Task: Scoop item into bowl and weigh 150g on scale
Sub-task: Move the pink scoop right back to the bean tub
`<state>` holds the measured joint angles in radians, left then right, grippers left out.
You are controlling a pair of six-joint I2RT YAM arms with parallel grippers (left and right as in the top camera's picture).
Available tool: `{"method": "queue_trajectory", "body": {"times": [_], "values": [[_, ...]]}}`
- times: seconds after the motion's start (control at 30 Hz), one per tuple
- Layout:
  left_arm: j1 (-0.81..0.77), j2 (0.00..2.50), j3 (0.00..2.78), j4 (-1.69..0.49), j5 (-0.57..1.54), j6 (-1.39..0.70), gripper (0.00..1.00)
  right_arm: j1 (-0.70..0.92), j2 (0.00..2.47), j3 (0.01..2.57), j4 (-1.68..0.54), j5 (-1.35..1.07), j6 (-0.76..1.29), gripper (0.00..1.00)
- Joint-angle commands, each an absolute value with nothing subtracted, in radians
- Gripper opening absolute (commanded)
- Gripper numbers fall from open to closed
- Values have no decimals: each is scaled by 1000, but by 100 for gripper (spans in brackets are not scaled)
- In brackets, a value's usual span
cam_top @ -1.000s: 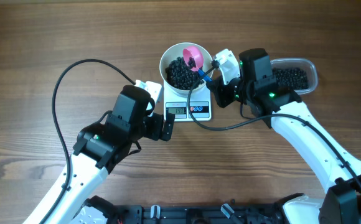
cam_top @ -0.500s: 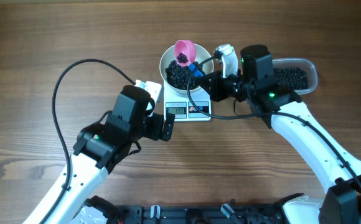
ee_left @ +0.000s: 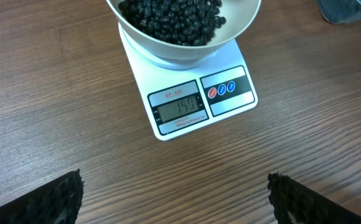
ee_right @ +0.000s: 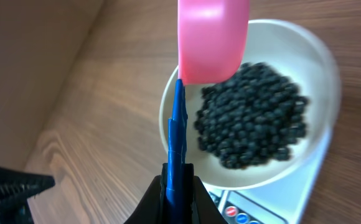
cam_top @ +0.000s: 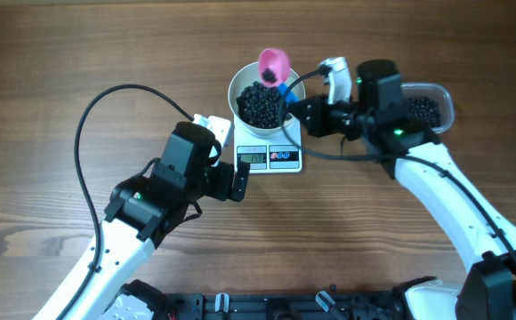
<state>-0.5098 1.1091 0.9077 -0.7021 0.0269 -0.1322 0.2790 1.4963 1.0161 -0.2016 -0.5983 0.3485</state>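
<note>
While the right gripper (ee_right: 177, 190) clenches the blue handle of a pink scoop (cam_top: 273, 62), the white bowl (cam_top: 234, 89) sits on the scale (ee_left: 230, 102).

The scoop's pink cup hangs over the bowl's far rim, above the black beads (cam_top: 258, 105) heaped inside. The bowl covers the far end of the scale, and the display at the near end shows what reads as 150. The left gripper (ee_left: 177, 202) hovers over the wooden table (cam_top: 62, 53) just near of the scale, its fingers spread wide and grasping nothing. To the right, behind the right arm, a clear tub (cam_top: 445, 102) holds more beads.
</note>
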Motion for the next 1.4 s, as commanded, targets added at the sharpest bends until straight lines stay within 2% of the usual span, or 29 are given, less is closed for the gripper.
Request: {"method": "queue_trajectory", "body": {"times": [0.0,0.53,0.83,1.07,1.37], "values": [[-514,1109,911,-700,21,-112,100,203,1496,1023,-191,-691,370,4],[-514,1109,911,-699,21,-112,100,-186,1485,1023,-203,-904,494,4],[-514,1109,911,-700,21,-112,100,-432,1485,1023,-327,-968,495,4],[-514,1109,911,-699,21,-112,100,-519,1482,1023,-521,-1032,324,4],[-514,1109,911,-699,21,-112,100,-615,1442,1023,-625,-1034,260,4]]}}
